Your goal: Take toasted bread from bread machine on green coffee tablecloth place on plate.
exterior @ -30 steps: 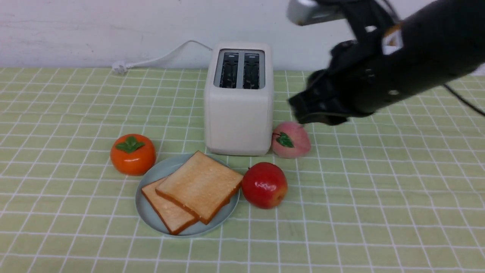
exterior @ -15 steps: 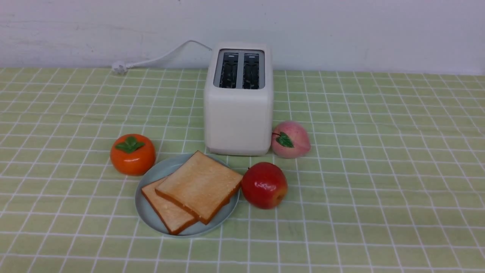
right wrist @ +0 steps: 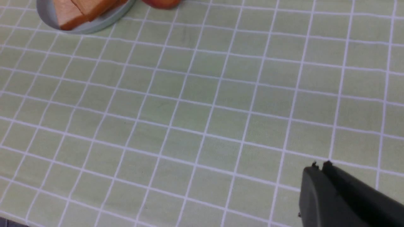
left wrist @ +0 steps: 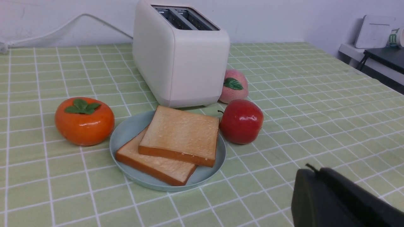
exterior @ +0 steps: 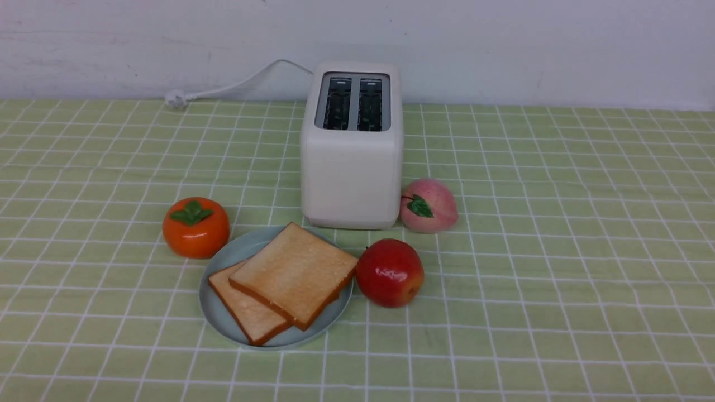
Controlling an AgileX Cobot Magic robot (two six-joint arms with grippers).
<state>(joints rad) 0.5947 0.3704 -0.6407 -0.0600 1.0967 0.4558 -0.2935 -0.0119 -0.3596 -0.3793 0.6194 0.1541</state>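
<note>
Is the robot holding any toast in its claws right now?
No. Both slices of toasted bread lie on the plate, and no arm is near them. The left gripper and right gripper look shut, with nothing between their fingers.

Two toasted bread slices [left wrist: 180,134] overlapping on the plate [left wrist: 124,137] before the bread machine [left wrist: 181,55]
</note>
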